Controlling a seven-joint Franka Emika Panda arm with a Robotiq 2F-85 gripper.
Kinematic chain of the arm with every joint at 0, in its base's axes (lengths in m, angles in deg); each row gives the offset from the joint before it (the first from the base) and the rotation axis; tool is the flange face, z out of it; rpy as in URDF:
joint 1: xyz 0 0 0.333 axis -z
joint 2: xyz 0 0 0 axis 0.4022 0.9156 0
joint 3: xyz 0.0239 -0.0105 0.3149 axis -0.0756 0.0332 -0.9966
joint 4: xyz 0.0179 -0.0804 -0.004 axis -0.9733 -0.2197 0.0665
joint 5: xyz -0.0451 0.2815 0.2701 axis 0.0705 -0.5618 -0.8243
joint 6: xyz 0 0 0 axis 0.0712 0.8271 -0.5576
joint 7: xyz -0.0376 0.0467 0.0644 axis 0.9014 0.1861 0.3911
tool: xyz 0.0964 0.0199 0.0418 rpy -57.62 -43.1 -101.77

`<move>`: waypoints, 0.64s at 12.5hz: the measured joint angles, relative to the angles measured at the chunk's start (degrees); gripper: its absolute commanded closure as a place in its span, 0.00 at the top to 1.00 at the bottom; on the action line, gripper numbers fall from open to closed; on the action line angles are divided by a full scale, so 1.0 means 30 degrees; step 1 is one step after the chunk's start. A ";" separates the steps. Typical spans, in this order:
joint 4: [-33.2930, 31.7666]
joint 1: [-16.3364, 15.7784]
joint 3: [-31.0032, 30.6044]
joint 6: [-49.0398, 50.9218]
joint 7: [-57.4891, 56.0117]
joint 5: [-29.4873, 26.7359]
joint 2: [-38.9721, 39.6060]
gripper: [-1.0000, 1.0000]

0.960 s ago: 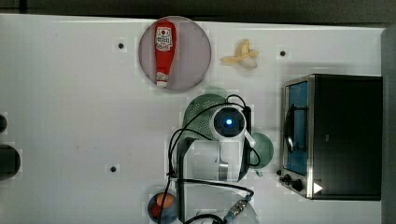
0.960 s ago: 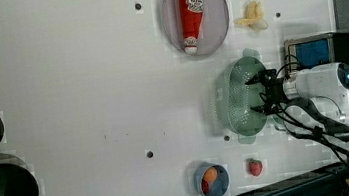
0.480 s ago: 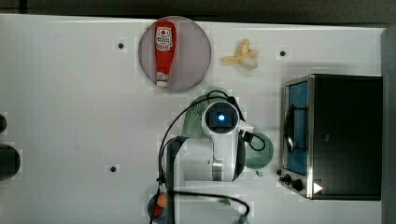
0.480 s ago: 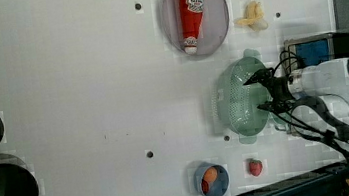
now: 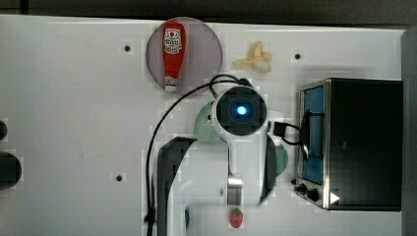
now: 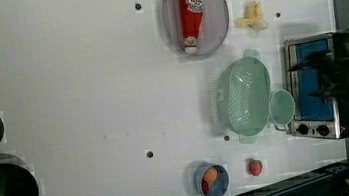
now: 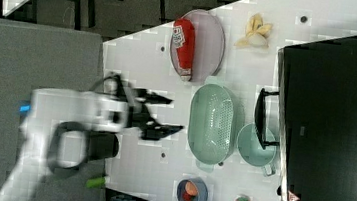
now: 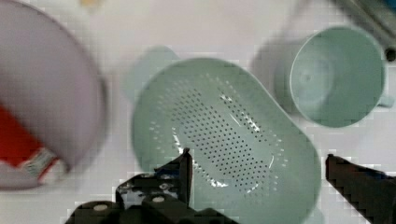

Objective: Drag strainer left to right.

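Gripper (image 7: 165,113) is hanging spread wide above the counter (image 6: 85,88), with the strainer (image 6: 243,97) lying untouched near the cup (image 6: 282,107).

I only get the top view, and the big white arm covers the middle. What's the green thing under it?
Observer: A strainer, oval, dotted with holes, empty.
Operator: Is the claw holding it?
Observer: No. The gripper is open and holds nothing; in the right view it sits apart from the strainer.
Operator: Anything beside the strainer?
Observer: A green cup stands between it and the oven.
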State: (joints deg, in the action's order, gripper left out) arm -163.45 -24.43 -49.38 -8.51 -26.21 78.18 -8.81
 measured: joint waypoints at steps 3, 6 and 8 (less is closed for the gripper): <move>0.3283 -0.0252 -0.0379 0.5465 -0.0356 -0.0071 -0.2205 1.00; 0.4588 -0.0553 -0.0287 0.8447 -0.0868 -0.1408 -0.4047 1.00; 0.4159 -0.0506 -0.0330 0.8675 -0.1746 -0.1061 -0.5488 1.00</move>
State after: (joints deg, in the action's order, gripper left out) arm -150.97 -25.95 -50.37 17.51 -31.44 74.99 -25.27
